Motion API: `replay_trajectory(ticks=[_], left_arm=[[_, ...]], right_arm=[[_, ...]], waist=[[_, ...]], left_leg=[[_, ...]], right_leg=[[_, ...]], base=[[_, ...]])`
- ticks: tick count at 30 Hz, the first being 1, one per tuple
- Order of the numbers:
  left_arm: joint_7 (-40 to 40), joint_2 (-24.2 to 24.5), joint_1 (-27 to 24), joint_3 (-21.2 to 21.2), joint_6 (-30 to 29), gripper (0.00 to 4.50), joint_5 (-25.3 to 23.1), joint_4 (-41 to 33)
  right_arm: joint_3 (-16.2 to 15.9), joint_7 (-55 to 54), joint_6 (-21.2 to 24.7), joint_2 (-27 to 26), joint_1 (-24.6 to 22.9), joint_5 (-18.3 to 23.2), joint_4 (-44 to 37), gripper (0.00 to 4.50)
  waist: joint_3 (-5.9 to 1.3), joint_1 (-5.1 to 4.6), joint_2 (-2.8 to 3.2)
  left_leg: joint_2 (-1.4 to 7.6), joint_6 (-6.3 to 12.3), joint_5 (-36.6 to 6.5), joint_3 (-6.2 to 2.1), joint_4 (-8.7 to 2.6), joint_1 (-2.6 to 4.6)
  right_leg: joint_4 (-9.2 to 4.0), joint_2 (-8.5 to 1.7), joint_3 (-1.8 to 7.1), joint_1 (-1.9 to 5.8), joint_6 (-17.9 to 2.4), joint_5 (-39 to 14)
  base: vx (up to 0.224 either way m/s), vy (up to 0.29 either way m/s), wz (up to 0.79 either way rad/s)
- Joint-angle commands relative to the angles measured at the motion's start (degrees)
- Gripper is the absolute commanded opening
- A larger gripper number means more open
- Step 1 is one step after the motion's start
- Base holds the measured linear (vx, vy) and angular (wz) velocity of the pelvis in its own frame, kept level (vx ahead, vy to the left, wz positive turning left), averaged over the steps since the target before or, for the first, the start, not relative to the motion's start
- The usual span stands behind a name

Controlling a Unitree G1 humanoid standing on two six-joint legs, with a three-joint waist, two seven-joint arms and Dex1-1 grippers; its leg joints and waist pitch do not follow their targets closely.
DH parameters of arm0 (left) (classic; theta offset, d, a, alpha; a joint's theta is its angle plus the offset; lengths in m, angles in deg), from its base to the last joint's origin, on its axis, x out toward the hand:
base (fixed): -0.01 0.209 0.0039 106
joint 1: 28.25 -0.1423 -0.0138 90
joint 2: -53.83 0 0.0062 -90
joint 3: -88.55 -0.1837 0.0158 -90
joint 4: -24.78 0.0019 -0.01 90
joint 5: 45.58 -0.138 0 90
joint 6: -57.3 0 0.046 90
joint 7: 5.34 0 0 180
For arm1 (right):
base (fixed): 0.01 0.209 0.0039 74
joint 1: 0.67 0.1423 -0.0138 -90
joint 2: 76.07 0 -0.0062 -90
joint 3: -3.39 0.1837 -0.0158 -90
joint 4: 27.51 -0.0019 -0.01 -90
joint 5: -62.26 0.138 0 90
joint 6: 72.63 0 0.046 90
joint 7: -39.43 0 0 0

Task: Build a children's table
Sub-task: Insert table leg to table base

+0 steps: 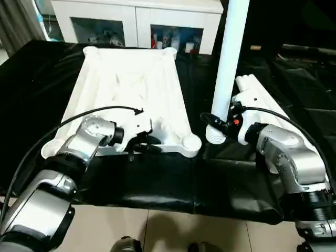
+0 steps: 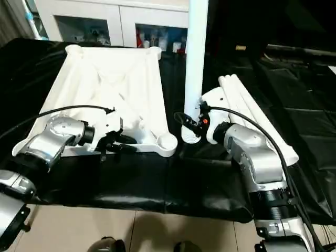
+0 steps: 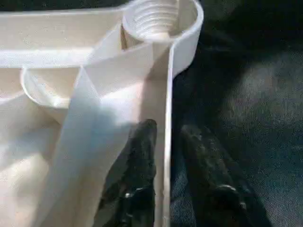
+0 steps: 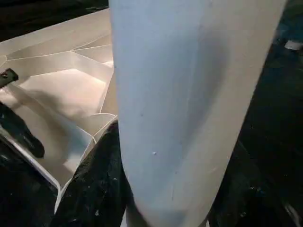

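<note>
Closing on the near rim of the table top [image 1: 126, 94], my left gripper [image 1: 140, 143] is straddling that thin wall, one finger [image 3: 137, 175] inside and the other on the dark cloth side, so I judge I am about to steady the top. It is lying ribbed side up on the black-draped bench [image 1: 157, 178], with a threaded corner socket [image 3: 154, 19] just beyond my fingers. Further right, my right gripper [image 1: 216, 125] is clasping one leg [image 1: 228, 63] upright, threaded end down, just beside the near right socket [image 1: 190, 142], probably to seat it there. More legs [image 1: 260, 97] are waiting behind my right forearm.
</note>
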Motion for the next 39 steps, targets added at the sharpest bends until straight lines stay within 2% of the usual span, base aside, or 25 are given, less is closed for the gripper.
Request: replay_trajectory(ticks=[1,4,7,8,10,12,13,15,17,20,21,22,25,26,28,29,31,32,35,39], left_arm=[[-0.17,-0.05,1.59,-0.02,0.98,0.73,-1.39,1.3],[0.34,0.39,2.0,-0.28,1.45,0.41,-2.05,2.05],[0.66,0.49,2.25,-0.3,2.19,0.36,-2.64,2.84],[0.66,0.49,2.25,-0.3,2.19,0.03,-2.64,2.84],[0.93,0.25,2.54,0.03,3.02,0.0,-3.05,3.91],[0.97,0.05,2.6,0.2,3.32,0.0,-3.28,4.34],[1.24,-0.1,2.0,-0.08,3.28,0.0,-3.53,4.03],[1.63,-0.36,1.0,-0.51,2.92,0.0,-3.99,3.34],[1.64,-0.59,-0.76,-1.54,0.91,0.0,-4.61,0.89],[0.19,-1.58,-2.7,-1.92,-2.02,0.0,-4.78,-2.03],[-1.45,-2.94,-4.3,-1.53,-3.92,0.0,-4.18,-4.48],[-1.6,-3.1,-4.48,-1.48,-4.15,0.0,-4.07,-4.77],[-2.72,-3.98,-5.34,-1.03,-5.45,0.0,-3.72,-6.14],[-3.57,-4.36,-5.64,-0.93,-6.22,0.0,-3.86,-6.71],[-4.75,-4.85,-6.28,-0.49,-7.41,0.0,-3.79,-8.19],[-4.7,-4.91,-6.56,-0.36,-7.48,0.0,-3.69,-8.87],[-4.56,-4.83,-6.7,-0.33,-7.52,0.0,-3.63,-9.3],[-4.43,-4.56,-7.11,-0.3,-7.86,0.0,-3.75,-10.49],[-4.06,-3.76,-7.74,0.01,-7.06,0.0,-3.88,-11.74],[-3.49,-3.27,-9.06,0.7,-8.46,0.0,-3.36,-15.26]], right_arm=[[0.34,0.08,0.58,0.69,-0.25,0.0,-1.76,1.86],[0.25,0.16,0.53,0.72,-0.29,-0.01,-1.81,1.86],[0.27,0.13,0.57,0.66,-0.17,0.03,-1.81,1.86],[0.27,0.13,0.57,0.66,-0.17,0.03,-1.81,1.86],[0.53,0.22,1.11,0.33,0.18,0.63,-1.81,1.86],[1.47,0.29,2.72,-0.49,0.56,2.42,-1.98,1.86],[2.89,0.4,5.34,-1.6,1.41,5.13,-2.04,1.86],[4.02,1.12,8.54,-2.48,2.39,8.11,-2.15,1.85],[3.35,2.75,10.6,-2.18,3.07,9.21,-2.2,1.85],[3.13,2.74,10.92,-2.7,3.87,9.34,-1.57,1.85],[2.68,2.74,10.24,-3.06,4.63,8.73,-0.47,1.85],[2.62,2.76,10.12,-3.09,4.73,8.64,-0.31,1.85],[2.23,2.94,9.57,-3.22,5.37,8.13,0.85,1.85],[1.99,3.13,9.66,-3.27,5.78,7.98,1.56,1.85],[1.32,3.89,10.66,-3.14,6.42,8.2,2.71,1.85],[0.84,4.3,11.0,-2.91,6.58,8.14,3.02,1.85],[0.28,4.71,11.24,-2.6,6.6,7.91,3.15,1.85],[-0.76,5.38,11.31,-1.99,6.59,7.36,3.27,1.85],[-1.11,5.91,11.55,-1.43,6.69,7.34,3.58,1.85],[-1.99,6.49,8.56,-0.96,6.9,5.32,6.29,1.85]], waist=[[-4.73,0.07,0.95],[-4.62,0.03,0.91],[-4.59,0.04,0.94],[-4.61,0.01,0.89],[-4.54,0.0,0.76],[-4.5,0.02,0.77],[-4.52,-0.14,0.68],[-4.51,-0.24,0.74],[-4.41,-0.19,0.73],[-4.32,-0.11,0.61],[-4.15,-0.08,0.33],[-4.12,-0.06,0.4],[-3.82,-0.01,0.53],[-3.77,-0.11,0.03],[-3.81,-0.13,0.19],[-3.8,-0.18,-0.1],[-3.78,-0.17,0.05],[-3.82,-0.14,-0.22],[-3.85,-0.18,-0.22],[-4.02,-0.18,-0.28]], left_leg=[[2.24,-2.38,-19.95,-1.84,-5.24,2.84],[2.23,-2.38,-20.39,-1.84,-5.29,2.85],[2.27,-2.45,-20.63,-1.9,-5.33,2.84],[2.25,-2.53,-21.02,-1.88,-5.31,2.91],[2.24,-2.47,-21.17,-1.88,-5.34,2.91],[2.24,-2.44,-21.25,-1.93,-5.37,2.86],[2.2,-2.28,-21.09,-2.0,-5.41,2.71],[2.22,-1.97,-20.91,-1.95,-5.37,2.81],[2.41,-1.92,-20.25,-1.96,-5.42,2.89],[2.38,-1.93,-19.57,-1.85,-5.5,2.95],[2.48,-1.79,-19.54,-1.68,-5.59,3.2],[2.44,-1.84,-19.47,-1.77,-5.59,3.12],[2.45,-2.57,-22.19,-1.93,-5.98,3.72],[2.45,-2.51,-22.32,-1.84,-6.04,3.75],[2.45,-2.51,-21.81,-2.02,-6.15,3.66],[2.42,-2.28,-21.59,-2.0,-6.14,3.62],[2.41,-2.04,-21.21,-2.0,-6.19,3.52],[2.38,-1.69,-20.45,-1.96,-6.21,3.44],[2.38,-1.48,-19.89,-1.95,-6.26,3.32],[2.33,-0.8,-17.26,-1.72,-6.13,3.14]], right_leg=[[-4.44,-3.18,1.53,2.55,-13.26,-14.37],[-4.53,-3.18,1.51,2.48,-13.24,-15.09],[-4.52,-3.2,1.51,2.47,-13.28,-15.25],[-4.57,-3.2,1.5,2.45,-13.14,-15.77],[-4.7,-3.22,1.54,2.4,-12.92,-16.41],[-4.66,-3.28,1.54,2.44,-12.92,-16.7],[-4.59,-3.26,1.51,2.62,-13.06,-16.47],[-4.64,-3.25,1.54,2.5,-13.4,-16.0],[-4.42,-3.28,1.58,2.57,-13.88,-15.05],[-4.51,-3.35,1.63,2.53,-13.73,-15.37],[-4.71,-3.27,1.71,2.31,-13.68,-15.8],[-4.61,-3.42,1.68,2.45,-13.77,-16.07],[-5.26,-3.39,1.63,2.22,-12.37,-20.42],[-5.4,-3.33,1.63,2.19,-12.03,-20.87],[-5.38,-3.46,1.66,2.33,-11.61,-21.16],[-5.42,-3.47,1.66,2.31,-11.46,-21.3],[-5.53,-3.52,1.69,2.32,-11.21,-21.47],[-5.54,-3.5,1.71,2.38,-10.81,-21.37],[-5.58,-3.6,1.75,2.39,-10.4,-21.73],[-5.43,-3.54,1.77,2.53,-11.05,-19.03]], base=[[0.0,0.0,0.0],[0.0,0.0,0.0],[0.0,0.0,0.0],[0.0,0.0,0.0],[0.0,0.0,0.0],[0.0,0.0,0.0],[0.0,0.0,0.0],[0.0,0.0,0.0],[0.0,0.0,0.0],[0.0,0.0,0.0],[0.0,0.0,0.0],[0.0,0.0,0.0],[0.0,0.0,0.0],[0.0,0.0,0.0],[0.0,0.0,0.0],[0.0,0.0,0.0],[0.0,0.0,0.0],[0.0,0.0,0.0],[0.0,0.0,0.0],[0.0,0.0,0.0]])
